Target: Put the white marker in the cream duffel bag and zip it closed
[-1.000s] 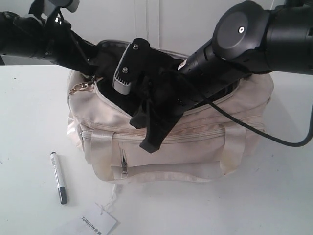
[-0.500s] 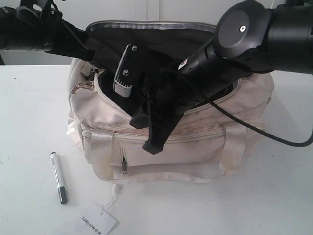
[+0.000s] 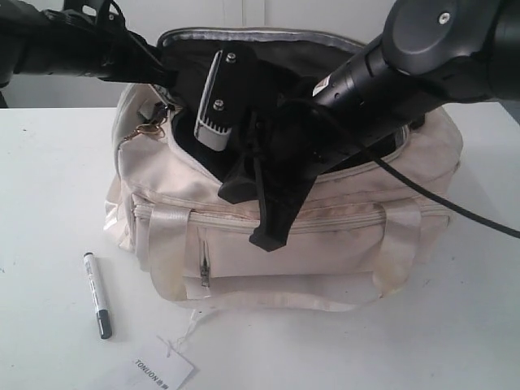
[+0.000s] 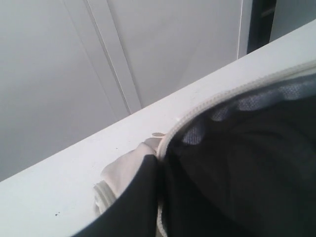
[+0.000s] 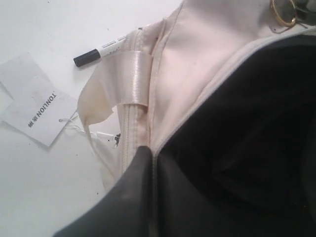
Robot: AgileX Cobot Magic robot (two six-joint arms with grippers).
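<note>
The cream duffel bag point(image 3: 325, 252) stands mid-table with its curved top flap point(image 3: 268, 49) lifted, showing dark lining. My left gripper point(image 4: 159, 163) is shut on the flap's zipper edge point(image 4: 217, 98) at the bag's far left end. My right gripper point(image 3: 264, 219) is shut, and the front rim of the opening point(image 5: 197, 106) runs in between its fingertips point(image 5: 143, 163). The white marker point(image 3: 97, 294) lies flat on the table left of the bag, dark cap toward the front, away from both grippers. The right wrist view also shows the marker point(image 5: 106, 48).
A white paper tag printed TONLION point(image 3: 162, 370) lies on its string in front of the bag, close to the marker. The gold ring pull point(image 3: 150, 130) hangs at the bag's left end. The right arm's cable point(image 3: 455, 207) trails across the bag's right side.
The left arm has raised the flap from nearly flat to wide open. The bag has shifted and puffed up slightly. The right arm has moved a little up and right. The marker has not moved.
</note>
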